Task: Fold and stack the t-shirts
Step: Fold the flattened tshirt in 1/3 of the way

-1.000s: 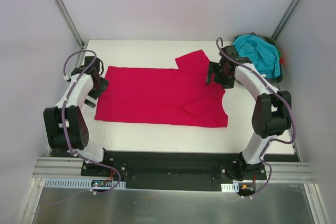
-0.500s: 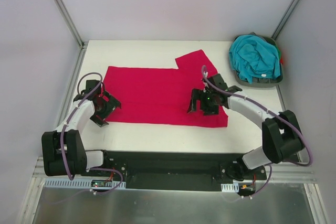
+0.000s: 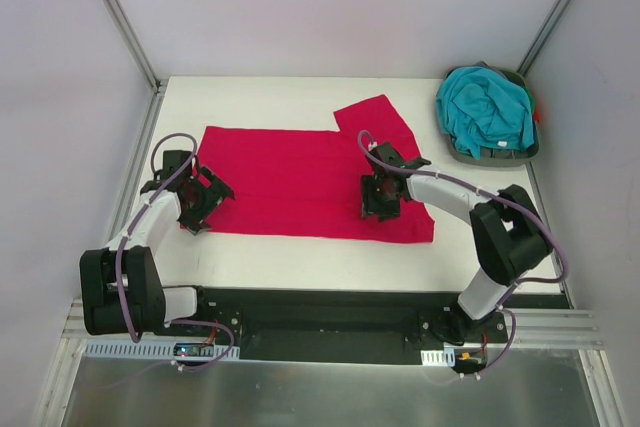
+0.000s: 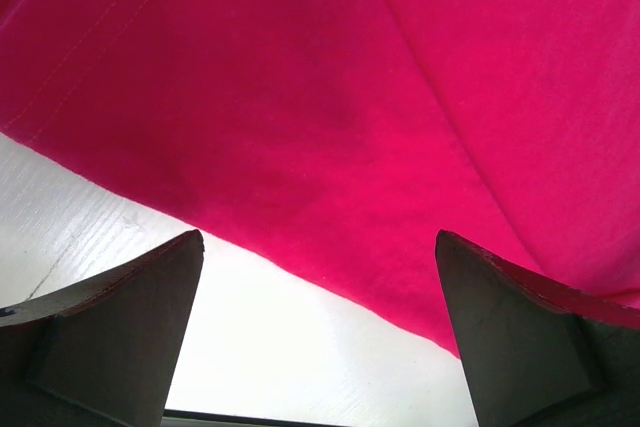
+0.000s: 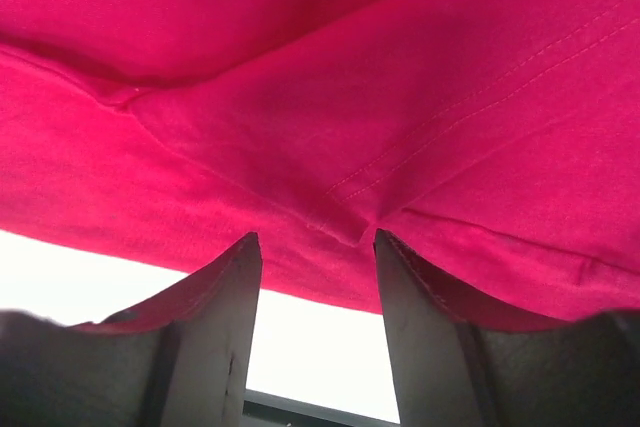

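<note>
The crimson-red t-shirt [image 3: 290, 182] lies spread flat on the white table, one sleeve sticking out at the back right. The teal t-shirt [image 3: 490, 107] is bunched in the dark tray [image 3: 468, 155] at the back right. My left gripper [image 3: 200, 202] is wide open at the red shirt's near left corner; in the left wrist view [image 4: 318, 237] its fingers straddle the hem [image 4: 300, 277]. My right gripper [image 3: 378, 197] sits low over the shirt's near right part, jaws a little apart, with a seam fold [image 5: 345, 222] just ahead of its tips [image 5: 315, 237].
The table's black front rail [image 3: 320, 312] runs along the near edge. Metal frame posts [image 3: 120, 17] rise at the back corners. Bare white table [image 3: 270, 97] lies behind the shirt and along its front edge.
My right arm has swung from beside the tray down onto the shirt's near right part. My left arm has moved from the shirt's left edge to its near left corner.
</note>
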Controlling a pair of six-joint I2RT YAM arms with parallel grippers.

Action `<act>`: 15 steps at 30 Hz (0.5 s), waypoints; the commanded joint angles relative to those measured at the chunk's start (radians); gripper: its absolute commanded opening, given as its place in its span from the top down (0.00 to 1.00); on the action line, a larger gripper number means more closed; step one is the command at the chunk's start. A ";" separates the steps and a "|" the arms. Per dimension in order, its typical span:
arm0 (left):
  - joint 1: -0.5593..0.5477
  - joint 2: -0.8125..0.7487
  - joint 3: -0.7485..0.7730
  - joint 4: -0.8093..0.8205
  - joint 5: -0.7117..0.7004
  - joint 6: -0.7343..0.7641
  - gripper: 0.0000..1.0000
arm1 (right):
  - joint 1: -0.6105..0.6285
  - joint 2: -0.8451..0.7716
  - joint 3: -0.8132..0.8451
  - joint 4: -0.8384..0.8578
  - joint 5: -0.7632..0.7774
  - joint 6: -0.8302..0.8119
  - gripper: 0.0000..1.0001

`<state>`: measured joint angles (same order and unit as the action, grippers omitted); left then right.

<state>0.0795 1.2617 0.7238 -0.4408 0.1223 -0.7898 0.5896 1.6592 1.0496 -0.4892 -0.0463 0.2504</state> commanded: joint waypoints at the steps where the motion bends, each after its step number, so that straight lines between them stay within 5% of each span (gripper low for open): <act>1: 0.002 0.019 0.008 0.010 -0.013 0.030 0.01 | 0.016 0.043 0.047 -0.045 0.029 0.012 0.49; 10: 0.002 0.041 0.028 0.010 -0.055 0.034 0.01 | 0.019 0.076 0.067 -0.072 0.117 0.032 0.79; 15: 0.002 0.064 0.042 0.010 -0.092 0.041 0.01 | 0.019 0.080 0.112 -0.110 0.152 0.007 0.85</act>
<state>0.0795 1.3071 0.7284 -0.4305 0.0830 -0.7696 0.6048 1.7355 1.0962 -0.5488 0.0475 0.2687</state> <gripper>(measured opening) 0.990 0.158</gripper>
